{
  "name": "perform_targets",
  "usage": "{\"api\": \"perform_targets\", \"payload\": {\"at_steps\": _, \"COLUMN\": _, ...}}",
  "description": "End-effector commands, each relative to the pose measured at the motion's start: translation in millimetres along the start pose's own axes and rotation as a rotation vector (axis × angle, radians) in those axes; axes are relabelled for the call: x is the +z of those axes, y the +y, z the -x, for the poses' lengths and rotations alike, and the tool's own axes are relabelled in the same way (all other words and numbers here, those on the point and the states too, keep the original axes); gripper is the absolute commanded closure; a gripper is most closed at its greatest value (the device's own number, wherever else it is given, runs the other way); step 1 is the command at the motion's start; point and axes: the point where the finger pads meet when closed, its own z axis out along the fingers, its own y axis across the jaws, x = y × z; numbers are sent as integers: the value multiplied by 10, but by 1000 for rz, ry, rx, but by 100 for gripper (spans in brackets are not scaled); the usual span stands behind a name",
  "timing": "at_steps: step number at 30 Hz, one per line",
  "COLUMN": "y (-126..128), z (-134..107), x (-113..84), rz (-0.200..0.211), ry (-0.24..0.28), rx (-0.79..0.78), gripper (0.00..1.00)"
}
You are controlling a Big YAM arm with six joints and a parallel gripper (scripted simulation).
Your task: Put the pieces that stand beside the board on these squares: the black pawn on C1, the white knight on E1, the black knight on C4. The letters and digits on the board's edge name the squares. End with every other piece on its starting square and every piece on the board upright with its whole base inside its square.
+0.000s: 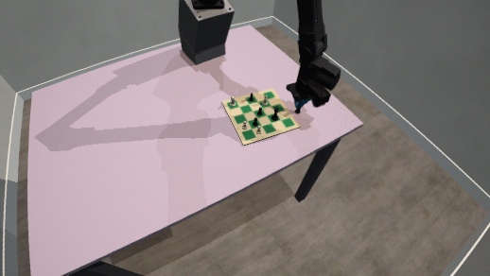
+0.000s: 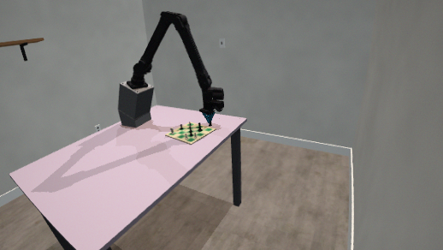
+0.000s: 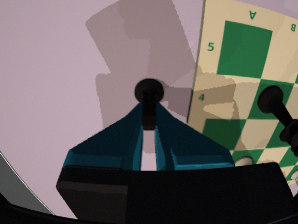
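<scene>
My gripper (image 3: 149, 110) (image 1: 298, 108) (image 2: 208, 120) is at the table top just off the right edge of the chessboard (image 1: 289, 124) (image 2: 204, 133) (image 3: 209, 30), beside rows 4 and 5. It is shut on a black knight (image 3: 149, 91) (image 1: 298, 112), whose round base shows just beyond the blue fingertips in the wrist view. The knight is upright, with its base in view beyond the fingertips. Several black and white pieces stand on the board, among them a black piece (image 3: 272, 99) (image 1: 275, 113) near the gripper. I cannot make out the white knight.
The arm's dark base block (image 1: 205, 28) (image 2: 135, 104) stands at the back of the pink table (image 1: 118, 165). The table's right edge (image 1: 345, 129) runs close behind the gripper. The board's pieces crowd the gripper's right side in the wrist view.
</scene>
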Motion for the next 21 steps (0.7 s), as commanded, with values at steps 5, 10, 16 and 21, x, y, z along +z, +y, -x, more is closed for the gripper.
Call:
{"api": "perform_targets", "payload": {"at_steps": 5, "y": 69, "z": 44, "x": -436, "rz": 11, "ry": -17, "rx": 1, "gripper": 100}}
{"api": "perform_targets", "payload": {"at_steps": 10, "y": 65, "z": 41, "x": -665, "rz": 11, "ry": -18, "rx": 1, "gripper": 100}}
{"api": "perform_targets", "payload": {"at_steps": 16, "y": 60, "z": 34, "x": -1028, "rz": 11, "ry": -18, "rx": 1, "gripper": 100}}
{"api": "perform_targets", "payload": {"at_steps": 21, "y": -1, "z": -55, "x": -933, "rz": -7, "ry": 18, "rx": 2, "gripper": 100}}
